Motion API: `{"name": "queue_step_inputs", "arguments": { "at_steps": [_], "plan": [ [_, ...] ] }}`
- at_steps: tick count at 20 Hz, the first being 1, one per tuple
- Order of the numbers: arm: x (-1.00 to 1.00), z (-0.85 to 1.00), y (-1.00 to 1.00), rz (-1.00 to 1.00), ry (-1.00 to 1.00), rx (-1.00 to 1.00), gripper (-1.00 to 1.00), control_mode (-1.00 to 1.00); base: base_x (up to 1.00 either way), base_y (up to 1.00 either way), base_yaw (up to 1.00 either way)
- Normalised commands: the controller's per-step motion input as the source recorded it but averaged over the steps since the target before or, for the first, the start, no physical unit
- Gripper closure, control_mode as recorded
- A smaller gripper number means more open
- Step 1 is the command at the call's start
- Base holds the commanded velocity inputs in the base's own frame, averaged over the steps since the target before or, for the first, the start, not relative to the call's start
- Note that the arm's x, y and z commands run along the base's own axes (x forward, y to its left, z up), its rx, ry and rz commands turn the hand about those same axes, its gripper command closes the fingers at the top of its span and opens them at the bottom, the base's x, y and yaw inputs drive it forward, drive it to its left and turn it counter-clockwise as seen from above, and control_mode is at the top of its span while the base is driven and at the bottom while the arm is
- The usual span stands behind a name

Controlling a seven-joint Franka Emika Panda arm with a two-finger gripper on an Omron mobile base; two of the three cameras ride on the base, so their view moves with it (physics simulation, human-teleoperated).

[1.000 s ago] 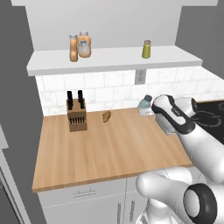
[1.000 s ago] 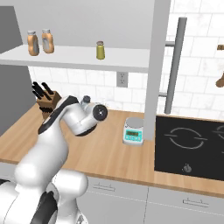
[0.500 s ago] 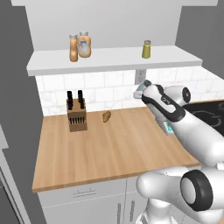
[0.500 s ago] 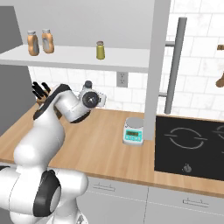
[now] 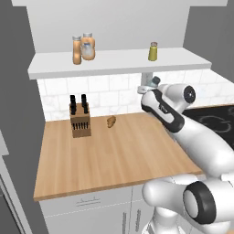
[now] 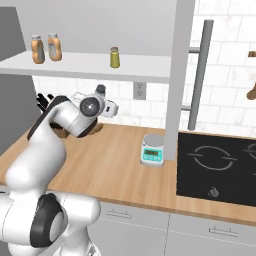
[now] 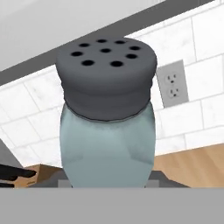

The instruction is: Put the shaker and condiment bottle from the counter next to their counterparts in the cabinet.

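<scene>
The blue-grey shaker (image 7: 107,131) with its dark perforated cap stands upright in my gripper (image 5: 150,86), which is shut on it. I hold it in the air above the back of the counter, just below the cabinet's white ledge (image 5: 119,61); the shaker (image 6: 101,90) hangs left of the wall outlet. On the ledge, the yellow-green shaker (image 5: 153,51) stands to the right. At the ledge's left end the small pale orange condiment bottle (image 5: 77,50) stands beside the wider orange bottle (image 5: 87,45).
A knife block (image 5: 79,121) and a small brown item (image 5: 111,121) sit at the back of the wooden counter (image 5: 114,155). A small scale (image 6: 152,151) stands by the black cooktop (image 6: 220,165). A white upright panel (image 6: 177,75) rises right of the ledge.
The arm has lifted the shaker from low over the counter up to just under the ledge.
</scene>
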Motion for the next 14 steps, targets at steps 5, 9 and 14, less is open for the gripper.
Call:
{"name": "queue_step_inputs", "arguments": {
  "at_steps": [5, 9, 14],
  "plan": [
    [-0.01, 0.54, 0.00, -0.14, 0.00, 0.03, 1.00, -1.00, 0.00, 0.00, 0.00],
    [0.00, 0.58, 0.00, -0.12, 0.00, 0.02, 1.00, -1.00, 0.00, 0.00, 0.00],
    [0.00, 0.51, 0.10, -0.12, 0.00, 0.02, 1.00, -1.00, 0.00, 0.00, 0.00]
  ]
}}
